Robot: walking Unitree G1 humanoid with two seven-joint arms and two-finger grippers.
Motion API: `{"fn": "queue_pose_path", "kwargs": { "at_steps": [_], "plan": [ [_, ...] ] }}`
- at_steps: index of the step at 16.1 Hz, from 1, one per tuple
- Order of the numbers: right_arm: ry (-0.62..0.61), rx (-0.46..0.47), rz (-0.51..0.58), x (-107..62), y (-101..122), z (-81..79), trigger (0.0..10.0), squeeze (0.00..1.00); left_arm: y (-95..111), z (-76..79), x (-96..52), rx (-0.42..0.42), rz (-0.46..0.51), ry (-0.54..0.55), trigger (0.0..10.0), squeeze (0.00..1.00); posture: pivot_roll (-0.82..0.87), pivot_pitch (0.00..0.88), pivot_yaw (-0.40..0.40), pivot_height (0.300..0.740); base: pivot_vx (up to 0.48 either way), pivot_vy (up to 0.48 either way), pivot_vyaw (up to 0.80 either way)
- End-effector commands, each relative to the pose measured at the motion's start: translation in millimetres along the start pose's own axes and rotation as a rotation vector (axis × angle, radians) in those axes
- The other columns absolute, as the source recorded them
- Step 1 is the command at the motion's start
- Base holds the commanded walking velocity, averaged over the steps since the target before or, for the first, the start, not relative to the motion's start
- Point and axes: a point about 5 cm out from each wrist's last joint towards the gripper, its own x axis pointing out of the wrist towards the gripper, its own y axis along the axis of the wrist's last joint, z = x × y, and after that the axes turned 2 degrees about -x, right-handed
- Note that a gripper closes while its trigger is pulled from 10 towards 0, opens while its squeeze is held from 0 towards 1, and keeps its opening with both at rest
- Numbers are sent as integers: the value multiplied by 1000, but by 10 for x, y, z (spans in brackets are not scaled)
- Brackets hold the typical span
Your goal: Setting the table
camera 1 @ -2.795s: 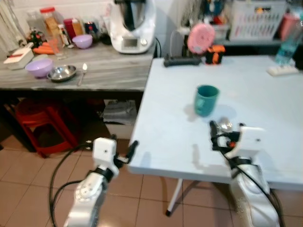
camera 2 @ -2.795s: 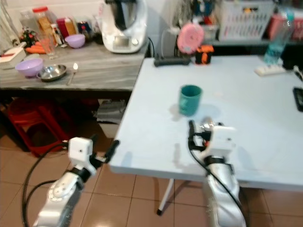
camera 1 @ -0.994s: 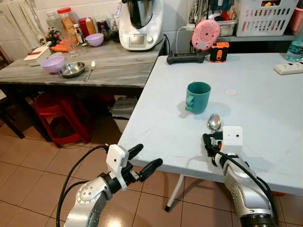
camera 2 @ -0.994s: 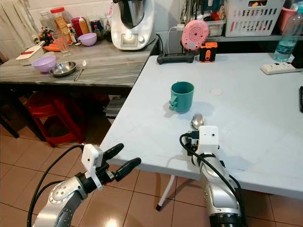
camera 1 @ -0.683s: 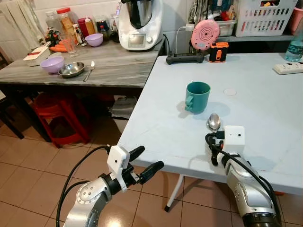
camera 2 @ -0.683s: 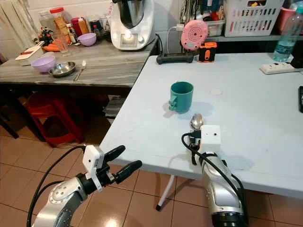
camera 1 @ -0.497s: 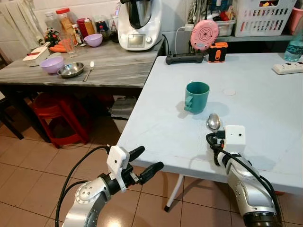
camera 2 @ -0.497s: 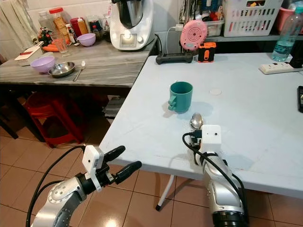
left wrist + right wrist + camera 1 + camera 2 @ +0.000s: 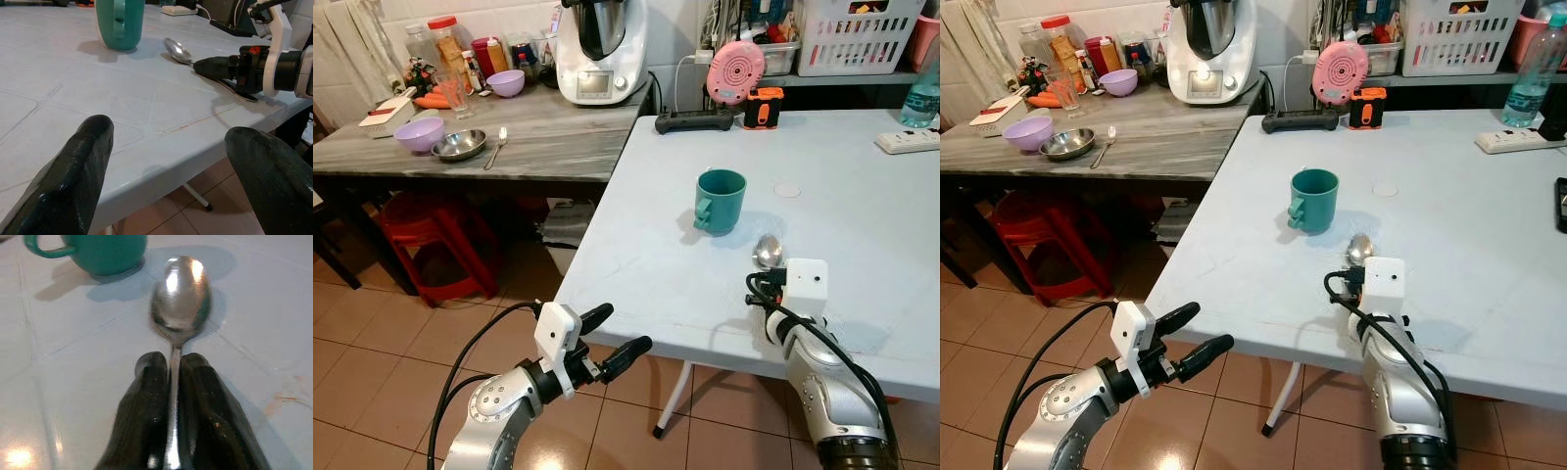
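1. spoon (image 9: 181, 298): it lies low over the white table (image 9: 862, 196), bowl pointing far, just right of and a little nearer than the green mug (image 9: 719, 201). over the last second its bowl has slid rightward, from close below the mug to clear of it.
2. right gripper (image 9: 172, 382): its two black fingers are pinched tight on the spoon's handle, and the arm has carried the spoon to the right along the near part of the table. whether the bowl touches the surface i cannot tell; it looks very close.
3. left gripper (image 9: 612, 333): fingers spread apart, holding nothing, hovering off the near left edge of the table, much as it was a second ago.
4. meaning: the spoon seems to be getting picked up from beside the mug, so this piece of the setting is not done yet. lifting the spoon is likely what comes next.
5. on the counter (image 9: 538, 147) at far left, a fork and bowls (image 9: 421, 132) wait untouched.
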Motion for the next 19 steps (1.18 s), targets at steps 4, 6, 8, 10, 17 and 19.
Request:
{"fn": "queue_pose_path", "kwargs": {
  "at_steps": [4,6,8,10,17,19],
  "plan": [
    [-27,38,-52,-15,-90,-18,0,0,37,-24,-3,5,5,11,10000,0,-33,0,133,740,0,0,0],
    [-47,68,-11,-28,-5,-27,0,0,61,-59,-12,-5,35,66,10000,0,-33,0,133,740,0,0,0],
    [-47,96,98,-80,153,-77,0,0,123,-280,-26,-7,72,287,10000,0,-32,0,129,740,0,0,0],
    [-57,129,163,-131,219,-89,0,0,151,-426,-54,-9,89,411,10000,0,-34,0,127,740,0,0,0],
    [-66,139,280,-227,294,-113,10000,0,195,-557,-23,-9,118,547,10000,0,-40,0,123,740,0,0,-71],
    [-59,132,301,-226,320,-118,10000,0,196,-546,-2,-1,123,542,10000,0,-40,0,123,740,0,159,-400]
  ]
}}
